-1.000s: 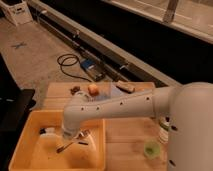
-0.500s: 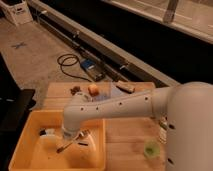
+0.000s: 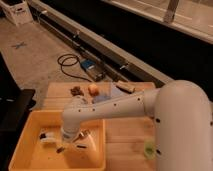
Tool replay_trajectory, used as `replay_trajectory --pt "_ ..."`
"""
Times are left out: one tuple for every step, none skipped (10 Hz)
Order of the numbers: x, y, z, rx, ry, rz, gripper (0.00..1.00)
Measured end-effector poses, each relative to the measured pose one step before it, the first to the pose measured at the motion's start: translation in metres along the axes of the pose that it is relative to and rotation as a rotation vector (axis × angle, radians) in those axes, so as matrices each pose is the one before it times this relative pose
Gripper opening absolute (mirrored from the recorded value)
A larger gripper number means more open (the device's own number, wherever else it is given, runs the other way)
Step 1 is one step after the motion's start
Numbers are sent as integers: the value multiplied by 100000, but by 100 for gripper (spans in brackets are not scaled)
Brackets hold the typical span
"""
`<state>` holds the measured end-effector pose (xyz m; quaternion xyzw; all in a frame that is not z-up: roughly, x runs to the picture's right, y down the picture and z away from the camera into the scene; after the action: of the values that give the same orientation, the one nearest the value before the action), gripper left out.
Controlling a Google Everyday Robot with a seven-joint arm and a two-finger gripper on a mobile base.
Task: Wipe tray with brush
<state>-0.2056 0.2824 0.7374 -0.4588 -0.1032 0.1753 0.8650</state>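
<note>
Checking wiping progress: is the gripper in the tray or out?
In: the gripper hangs low inside the tray rim, over its floor.

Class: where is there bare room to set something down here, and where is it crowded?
Free: wooden tabletop between the shallow yellow plastic tray and the small green object. Crowded: the tray's middle, where the end effector sits; the table's far edge too.

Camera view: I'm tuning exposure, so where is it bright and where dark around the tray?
Camera view: the tray is warmly lit; the gripper low inside it looks dimmer beneath the bright white arm; the wall behind is nearly black.
</note>
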Motion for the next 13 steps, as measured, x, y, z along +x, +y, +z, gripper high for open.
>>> replay_trajectory --pt "61 -150 467 -1035 605 338 0" --pt "35 20 304 -820 474 245 0" --pt "169 55 226 -861 795 509 0" --pt "604 -153 -1 -136 1141 1047 0" --pt "345 -141 -207 439 513 1254 0" --pt "757 -615 -515 1141 513 2158 0" --pt "446 -704 -418 976 176 1825 0" --pt "123 -651 -381 1019 171 1111 0" --pt "-146 -787 -294 817 1 762 0" --pt "-543 -1161 -276 802 -267 18 0" --pt "-623 -525 -26 257 -284 -637 0" --pt "-626 -99 98 101 -396 -759 0" --pt "-1104 376 387 -259 -848 -1734 0"
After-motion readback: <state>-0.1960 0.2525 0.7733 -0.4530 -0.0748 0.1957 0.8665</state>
